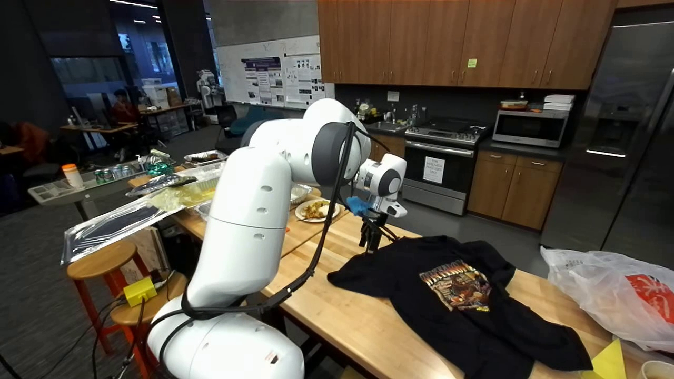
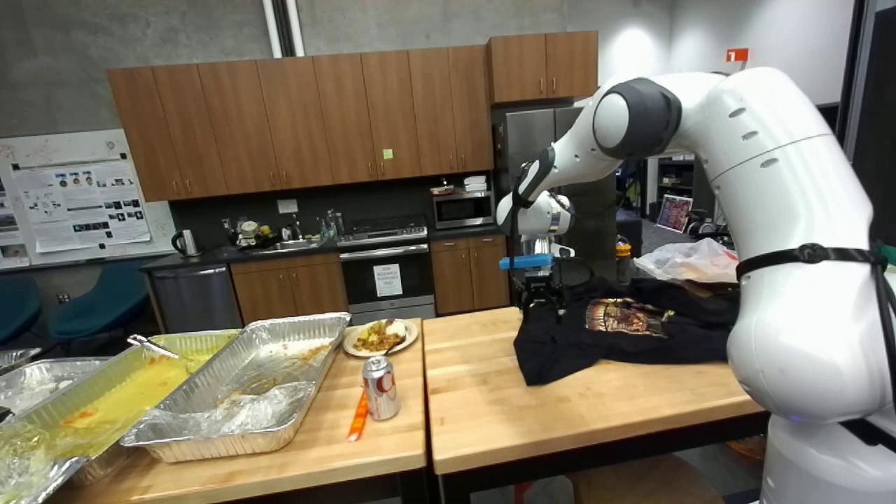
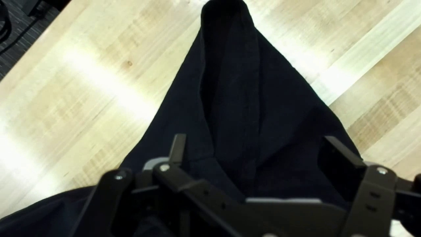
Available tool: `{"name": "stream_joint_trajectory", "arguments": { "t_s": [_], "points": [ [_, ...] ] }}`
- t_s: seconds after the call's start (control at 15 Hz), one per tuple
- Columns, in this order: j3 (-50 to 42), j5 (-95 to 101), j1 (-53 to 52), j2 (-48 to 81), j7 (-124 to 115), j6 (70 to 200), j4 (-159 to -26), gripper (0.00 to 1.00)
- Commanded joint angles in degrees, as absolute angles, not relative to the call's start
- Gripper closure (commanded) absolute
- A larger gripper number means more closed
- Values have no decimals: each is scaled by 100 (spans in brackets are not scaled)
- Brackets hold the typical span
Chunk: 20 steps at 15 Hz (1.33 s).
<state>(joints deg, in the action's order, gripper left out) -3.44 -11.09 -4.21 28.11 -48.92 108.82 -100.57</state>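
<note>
Here, at the left end of the black printed-cloth shirt [image 1: 468,327] on the pale wooden desk [image 1: 337,313], your black two-fingered tool [image 3: 254,148] gapes wide, gripping nothing; nudge to centre that slit-like fold [image 3: 236,108] before squeezing. The tapered tip [image 1: 348,278] points left in an exterior view, long axis slanting right, along the desk.

Paper sign [image 1: 434,169] is reading "FOR RESEARCH PURPOSES ONLY" on oven door [image 1: 457,175], silver soda can [image 2: 381,407] is showing a red C [image 2: 382,383]
</note>
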Motion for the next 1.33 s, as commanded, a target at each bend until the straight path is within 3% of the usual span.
{"name": "stream_joint_trajectory", "arguments": {
  "t_s": [0.0, 0.87, 1.0, 1.27],
  "points": [
    [-367, -906, -467, 2816, -4966, 10709, -10082, 0],
    [-376, -532, -719, 3093, -5168, 11200, -10440, 0],
    [-402, -437, -763, 3138, -5245, 11281, -10471, 26],
    [-380, -437, -748, 3177, -5360, 11402, -10513, 56]
  ]
}}
